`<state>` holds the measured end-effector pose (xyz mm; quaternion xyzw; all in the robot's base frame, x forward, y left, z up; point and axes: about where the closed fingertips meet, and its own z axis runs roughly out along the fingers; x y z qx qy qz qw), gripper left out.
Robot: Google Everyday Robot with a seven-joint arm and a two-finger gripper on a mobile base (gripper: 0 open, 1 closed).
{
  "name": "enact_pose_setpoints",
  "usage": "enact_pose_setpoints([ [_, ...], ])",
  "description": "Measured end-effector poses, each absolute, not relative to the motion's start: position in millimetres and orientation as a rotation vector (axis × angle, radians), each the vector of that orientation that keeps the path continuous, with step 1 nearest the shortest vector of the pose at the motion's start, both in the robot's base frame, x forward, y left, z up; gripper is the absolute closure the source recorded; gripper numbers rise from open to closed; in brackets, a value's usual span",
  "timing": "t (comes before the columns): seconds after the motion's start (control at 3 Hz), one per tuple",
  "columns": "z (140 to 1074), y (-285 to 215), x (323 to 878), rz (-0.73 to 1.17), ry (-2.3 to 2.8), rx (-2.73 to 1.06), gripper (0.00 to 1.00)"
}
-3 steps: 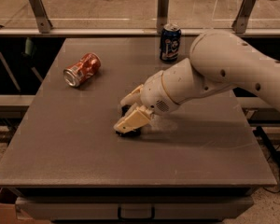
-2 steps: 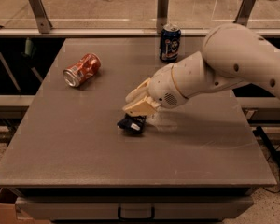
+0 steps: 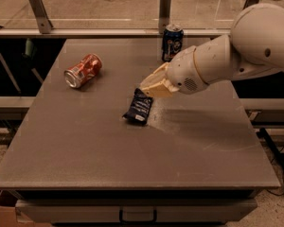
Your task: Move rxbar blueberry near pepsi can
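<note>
The rxbar blueberry (image 3: 138,106) is a dark navy wrapper hanging tilted from my gripper (image 3: 150,90), which is shut on its upper end near the table's middle. The bar looks lifted just off the table (image 3: 85,145). The pepsi can (image 3: 172,42) stands upright at the back edge, a short way behind and to the right of the gripper. My white arm (image 3: 236,51) reaches in from the right.
An orange-red soda can (image 3: 83,70) lies on its side at the back left of the table. A rail with metal posts (image 3: 164,8) runs behind the table's far edge.
The gripper rose from near the table surface and moved back and right, toward the pepsi can, and has only just closed. Both cans stayed put.
</note>
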<state>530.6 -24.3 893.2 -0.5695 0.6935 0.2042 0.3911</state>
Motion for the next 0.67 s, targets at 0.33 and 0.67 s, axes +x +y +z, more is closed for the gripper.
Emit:
enact_pose_setpoints([
  [0.33,894.3,-21.9,530.3,0.516,1.754,-1.448,0.75],
  [0.67,893.6,-20.9,534.8,0.508,1.73,-1.431,0.51],
])
